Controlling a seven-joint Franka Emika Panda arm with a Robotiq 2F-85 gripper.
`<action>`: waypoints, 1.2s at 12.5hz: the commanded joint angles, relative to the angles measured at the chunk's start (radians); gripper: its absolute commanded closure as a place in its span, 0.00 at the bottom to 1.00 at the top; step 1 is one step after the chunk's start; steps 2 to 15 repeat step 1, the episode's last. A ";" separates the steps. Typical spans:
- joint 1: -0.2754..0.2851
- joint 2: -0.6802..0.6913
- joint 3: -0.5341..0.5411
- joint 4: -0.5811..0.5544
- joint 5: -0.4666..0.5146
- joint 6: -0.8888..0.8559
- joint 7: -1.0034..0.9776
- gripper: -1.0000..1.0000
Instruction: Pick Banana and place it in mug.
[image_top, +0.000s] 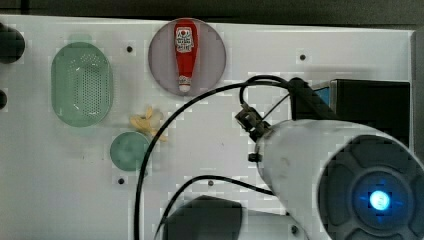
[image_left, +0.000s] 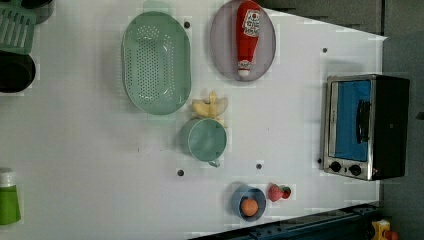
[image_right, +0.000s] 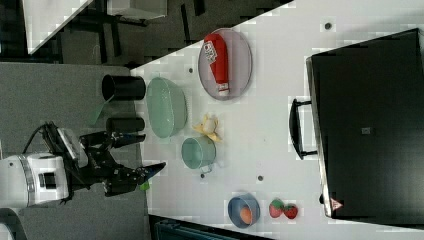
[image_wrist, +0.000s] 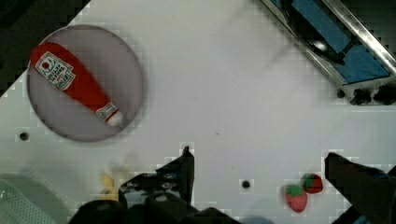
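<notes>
I am looking down on the white surface, with the toaster oven sitting at the left view's right. The green strainer and the ketchup plate are lying further along. My pincer is hanging above the surface with its 2 fingers spread wide, gripping nothing and touching nothing. The mug is standing upright, and the banana is lying just beside it, between mug and ketchup plate.
</notes>
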 joint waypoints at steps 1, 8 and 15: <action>0.028 -0.002 0.012 -0.014 0.003 -0.062 0.048 0.00; 0.028 -0.002 0.012 -0.014 0.003 -0.062 0.048 0.00; 0.028 -0.002 0.012 -0.014 0.003 -0.062 0.048 0.00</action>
